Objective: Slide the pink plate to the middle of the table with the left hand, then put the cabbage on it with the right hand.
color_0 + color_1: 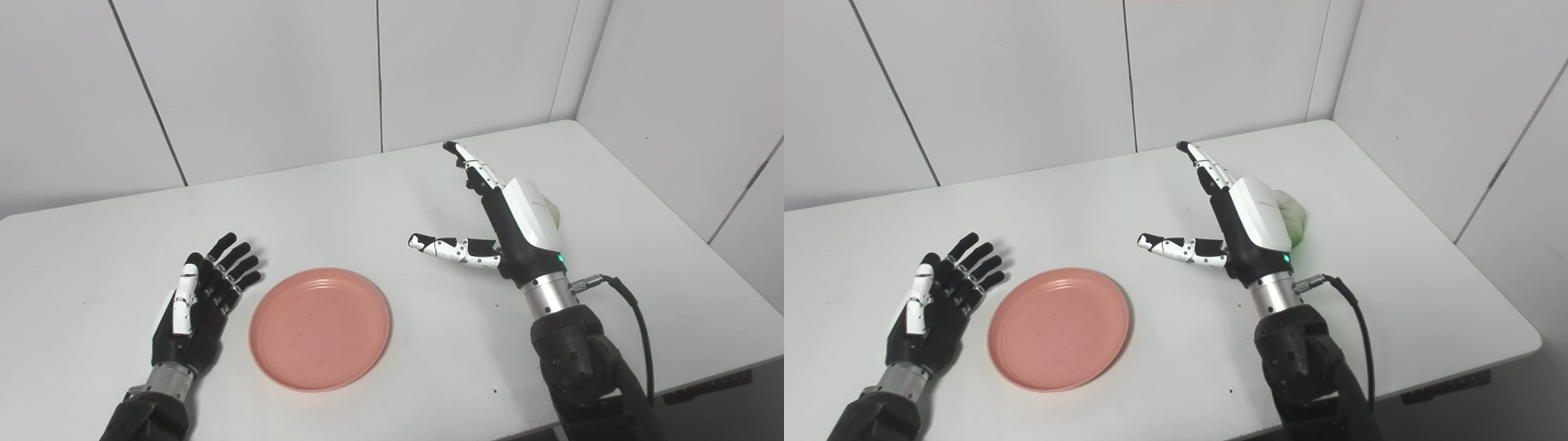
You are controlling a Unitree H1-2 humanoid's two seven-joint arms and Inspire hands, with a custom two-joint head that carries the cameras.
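Observation:
The pink plate (320,326) lies flat on the white table (380,202), left of the middle and near the front edge. My left hand (199,300) is open and empty, palm up, just left of the plate and apart from it. My right hand (511,220) is open, raised on edge with fingers pointing to the far side and thumb out to the left. The pale green cabbage (1293,215) lies just behind and right of that hand, mostly hidden by it; only a sliver shows in the left eye view (556,211).
White wall panels (380,73) close the table's far side and right side. The table's front edge runs close by the right forearm (576,355). A black cable (637,324) loops from the right wrist.

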